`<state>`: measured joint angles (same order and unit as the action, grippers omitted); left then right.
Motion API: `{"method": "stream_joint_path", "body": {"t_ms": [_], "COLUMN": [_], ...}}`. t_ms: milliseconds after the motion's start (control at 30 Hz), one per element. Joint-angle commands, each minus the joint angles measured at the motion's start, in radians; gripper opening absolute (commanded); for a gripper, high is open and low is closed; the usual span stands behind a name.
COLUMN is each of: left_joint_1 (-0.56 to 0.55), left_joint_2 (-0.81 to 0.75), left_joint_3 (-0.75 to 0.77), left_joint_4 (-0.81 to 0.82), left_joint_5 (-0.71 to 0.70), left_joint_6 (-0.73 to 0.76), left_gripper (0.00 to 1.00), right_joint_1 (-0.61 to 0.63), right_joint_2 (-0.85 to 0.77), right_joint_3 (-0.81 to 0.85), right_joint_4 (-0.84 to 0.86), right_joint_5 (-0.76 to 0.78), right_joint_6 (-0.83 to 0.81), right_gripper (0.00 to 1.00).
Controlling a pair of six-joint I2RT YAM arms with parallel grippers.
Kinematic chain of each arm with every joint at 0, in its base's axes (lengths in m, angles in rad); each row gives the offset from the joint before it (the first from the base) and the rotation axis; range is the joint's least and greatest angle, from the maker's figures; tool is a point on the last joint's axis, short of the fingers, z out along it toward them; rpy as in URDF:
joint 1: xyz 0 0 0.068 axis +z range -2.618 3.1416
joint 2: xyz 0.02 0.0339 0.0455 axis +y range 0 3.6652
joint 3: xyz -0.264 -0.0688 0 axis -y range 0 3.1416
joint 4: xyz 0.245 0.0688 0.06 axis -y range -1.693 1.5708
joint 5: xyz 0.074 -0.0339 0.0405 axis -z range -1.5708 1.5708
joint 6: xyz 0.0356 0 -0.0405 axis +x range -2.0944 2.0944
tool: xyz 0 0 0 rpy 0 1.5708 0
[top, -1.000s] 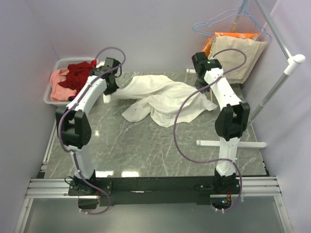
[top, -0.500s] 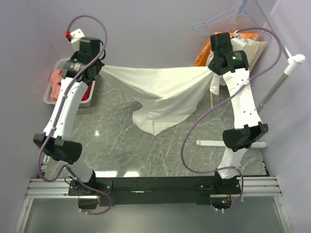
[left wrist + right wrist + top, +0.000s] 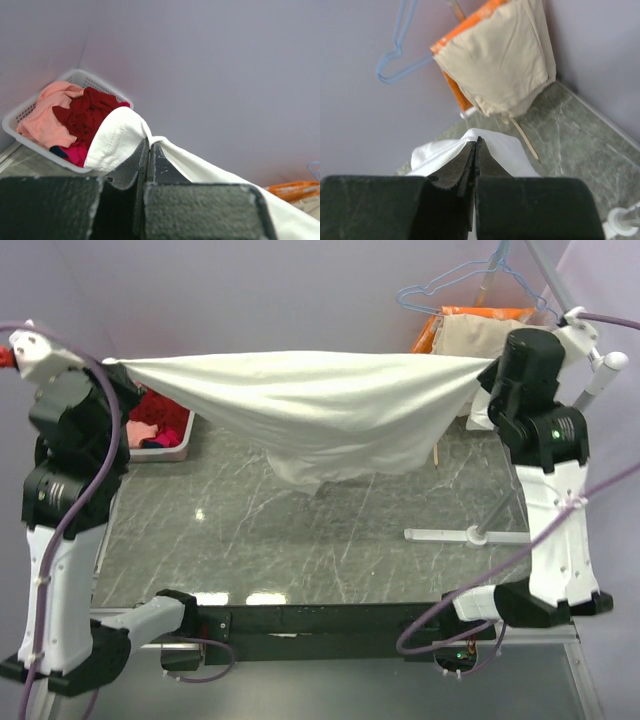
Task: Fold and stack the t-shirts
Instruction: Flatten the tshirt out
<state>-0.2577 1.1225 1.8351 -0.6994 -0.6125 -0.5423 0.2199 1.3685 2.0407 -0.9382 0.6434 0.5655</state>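
The white t-shirt (image 3: 310, 405) hangs stretched in the air between both grippers, sagging in the middle above the table. No print shows on it. My left gripper (image 3: 108, 364) is shut on its left corner, high at the left; the wrist view shows the hem (image 3: 117, 137) pinched at the fingertips. My right gripper (image 3: 490, 362) is shut on its right corner, with white cloth (image 3: 492, 145) around its tips. Dark red (image 3: 87, 112) and salmon pink (image 3: 42, 117) t-shirts lie in the white basket (image 3: 20, 115).
The beige cloth (image 3: 480, 335) over an orange cloth (image 3: 430, 330) hangs at the back right by a blue hanger (image 3: 440, 285). A white rack stand (image 3: 470, 535) rests on the marble table (image 3: 300, 550). The basket (image 3: 160, 452) sits back left.
Both arms rose and spread apart. The white t-shirt went from lying crumpled on the table to hanging stretched between the grippers, clear of the table.
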Motion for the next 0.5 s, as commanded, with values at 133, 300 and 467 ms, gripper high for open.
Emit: {"method": "stream_joint_path", "body": {"t_ms": [133,300,467], "left_joint_1": [0.005,0.005,-0.029], "left_joint_2": [-0.092,-0.012,0.112], "left_joint_3": [-0.135,-0.184,-0.35], "left_joint_4": [0.054,-0.032,-0.112], "left_joint_5": [0.068,0.163,0.277], "left_joint_6": [0.041,-0.033,-0.146], "left_gripper": [0.01,0.01,0.01], "right_joint_1": [-0.005,-0.007,-0.011], "right_joint_2": [-0.102,0.126,0.395], "right_joint_3": [-0.068,0.01,0.044], "right_joint_4": [0.252,0.193,0.159], "right_joint_5": [0.041,-0.043,-0.212], "right_joint_6": [-0.064,-0.035,0.039], "right_gripper": [0.0,0.0,0.0]}}
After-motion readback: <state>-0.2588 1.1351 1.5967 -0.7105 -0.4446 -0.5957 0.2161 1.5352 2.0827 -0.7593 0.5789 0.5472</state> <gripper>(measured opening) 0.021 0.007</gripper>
